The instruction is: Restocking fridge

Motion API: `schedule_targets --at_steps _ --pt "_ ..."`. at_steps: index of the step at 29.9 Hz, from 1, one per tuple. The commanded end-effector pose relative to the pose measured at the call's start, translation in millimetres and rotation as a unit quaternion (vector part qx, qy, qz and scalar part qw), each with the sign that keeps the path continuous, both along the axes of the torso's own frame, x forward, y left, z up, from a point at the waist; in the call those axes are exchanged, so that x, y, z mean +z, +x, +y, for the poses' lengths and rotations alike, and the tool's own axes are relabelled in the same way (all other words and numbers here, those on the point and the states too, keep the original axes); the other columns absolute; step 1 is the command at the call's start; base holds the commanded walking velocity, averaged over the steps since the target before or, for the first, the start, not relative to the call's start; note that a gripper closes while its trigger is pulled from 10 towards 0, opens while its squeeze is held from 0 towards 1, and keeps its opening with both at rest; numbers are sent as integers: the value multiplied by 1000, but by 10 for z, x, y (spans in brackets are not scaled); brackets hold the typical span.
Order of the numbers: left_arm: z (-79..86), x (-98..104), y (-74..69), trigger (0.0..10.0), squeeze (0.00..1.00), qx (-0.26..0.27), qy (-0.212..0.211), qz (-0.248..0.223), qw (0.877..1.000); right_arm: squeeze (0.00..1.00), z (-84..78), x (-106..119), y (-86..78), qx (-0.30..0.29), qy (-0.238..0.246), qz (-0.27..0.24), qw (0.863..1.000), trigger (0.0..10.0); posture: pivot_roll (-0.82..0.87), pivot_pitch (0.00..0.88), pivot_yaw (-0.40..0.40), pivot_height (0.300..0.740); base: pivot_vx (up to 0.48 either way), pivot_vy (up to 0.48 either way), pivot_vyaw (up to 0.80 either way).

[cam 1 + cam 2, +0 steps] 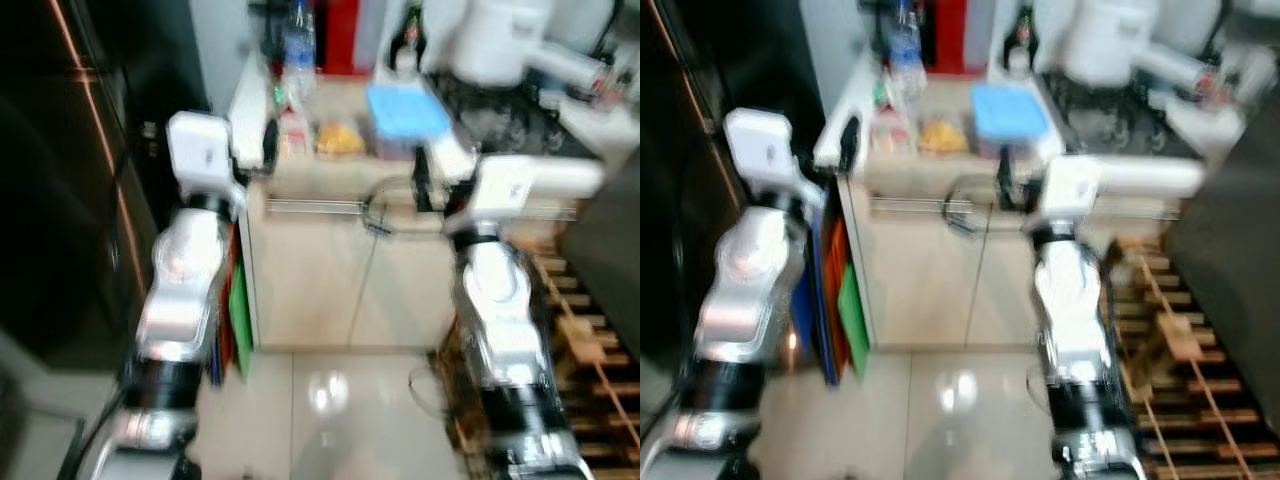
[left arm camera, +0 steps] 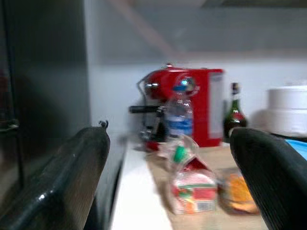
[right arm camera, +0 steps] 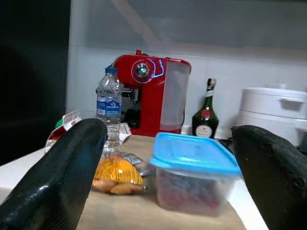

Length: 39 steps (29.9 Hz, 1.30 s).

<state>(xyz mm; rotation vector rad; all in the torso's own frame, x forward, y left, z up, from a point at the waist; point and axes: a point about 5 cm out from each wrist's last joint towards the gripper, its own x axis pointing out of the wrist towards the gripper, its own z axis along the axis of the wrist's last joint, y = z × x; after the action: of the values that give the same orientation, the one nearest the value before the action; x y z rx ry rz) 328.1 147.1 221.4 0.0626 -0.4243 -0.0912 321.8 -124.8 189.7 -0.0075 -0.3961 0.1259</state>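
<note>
Head views were smeared by blur, so fine detail was lost. Both arms were raised toward a pale counter [image 1: 300, 170] that stood over cream cabinet doors with a metal rail handle [image 1: 315, 207]. A dark fridge [image 1: 70, 170] filled the robot's left side; its door looked closed, though blur made that hard to confirm.

Left gripper [image 2: 168, 182]: fingers spread wide, nothing between them, held at the counter's left edge. Beyond its fingers [image 2: 62, 182] sat a drink carton with red and green print, contents not readable. Behind that stood a water bottle [image 2: 181, 112] with a blue cap.

Right gripper [image 3: 168, 177]: fingers also wide apart and empty, level with the counter front. Facing it was a clear tub with a blue lid [image 3: 192, 175]; its dark contents were too murky to name. Just beside the tub lay a bag of orange-yellow snacks [image 3: 117, 175], partly cut off by the near finger [image 3: 57, 177].

At the back wall stood a red coffee machine [image 3: 148, 96], a dark green bottle [image 3: 206, 115] and a white lidded pot [image 3: 276, 112] cut off at the frame edge.

Low down, colored flat items [image 1: 840, 300] were wedged between fridge and cabinet. A wooden slatted rack [image 1: 590, 340] lay on the robot's right, partly hidden by the right arm.
</note>
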Motion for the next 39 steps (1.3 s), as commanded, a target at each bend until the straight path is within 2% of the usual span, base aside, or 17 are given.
schedule_targets --at_steps 1,11,14,17,18,20,21,22,23,25,27,29,31,32,33,37,39 --pt "-112 38 -5 10000 0 -17 3 -10 1000 0 -78 92 -6 -11 -4 -20 1000 10000 -66 0 -16 740 480 0 0" --pt "-110 111 -17 10000 0 -18 20 -35 999 0 -22 297 -23 -5 -4 -61 998 10000 -60 0 -13 740 480 0 0" --pt "-133 177 -17 10000 0 -28 27 -51 998 0 -84 344 -42 -27 7 -71 997 10000 -67 0 -11 740 480 0 0" --pt "-192 367 -10 10000 0 -52 44 -85 994 0 -277 446 -71 -97 18 -93 991 10000 -69 1 -9 740 480 0 0" --pt "-192 367 -10 10000 0 -52 44 -85 994 0 -277 446 -71 -97 18 -93 991 10000 -69 1 -9 740 480 0 0" --pt "-195 547 31 10000 0 -60 51 -109 991 0 -326 483 -76 -106 16 -97 990 10000 -70 2 -2 740 480 0 0" --pt "-195 547 31 10000 0 -60 51 -109 991 0 -326 483 -76 -106 16 -97 990 10000 -70 2 -2 740 480 0 0" --pt "-197 686 68 10000 0 -81 40 -124 988 0 -322 485 -75 -97 9 -95 991 10000 -76 5 5 740 480 0 0" --pt "-202 730 77 10000 0 -94 33 -128 987 0 -314 483 -75 -92 7 -93 991 10000 -76 5 5 740 480 0 0" --pt "-181 785 110 10000 0 -89 38 -132 987 0 -295 476 -80 -82 6 -90 993 10000 -80 5 11 740 480 0 0" --pt "-37 979 231 10000 0 -39 23 -140 989 0 -230 474 -126 -63 5 -90 994 10000 -88 0 31 740 240 0 0" --pt "44 1134 331 10000 0 -36 -2 -133 990 0 -204 446 -169 -58 2 -92 994 10000 -90 0 56 740 0 0 0" --pt "58 1177 352 10000 0 -41 -7 -133 990 0 -203 434 -181 -58 1 -92 994 10000 -90 0 56 740 0 0 0" --pt "96 1315 412 10000 0 -75 -15 -129 989 0 -232 347 -193 -78 11 -80 994 10000 -105 0 90 740 0 0 0" --pt "117 1373 443 10000 0 -83 -16 -127 988 0 -245 315 -195 -88 17 -74 993 10000 -105 0 90 740 0 0 0" --pt "198 1498 543 10000 0 -85 -16 -115 990 0 -207 270 -242 -94 23 -66 993 10000 -110 9 136 740 0 0 0" --pt "216 1589 644 10000 0 -100 -15 -98 990 0 -150 201 -313 -92 26 -56 994 10000 -121 20 157 740 0 0 0"
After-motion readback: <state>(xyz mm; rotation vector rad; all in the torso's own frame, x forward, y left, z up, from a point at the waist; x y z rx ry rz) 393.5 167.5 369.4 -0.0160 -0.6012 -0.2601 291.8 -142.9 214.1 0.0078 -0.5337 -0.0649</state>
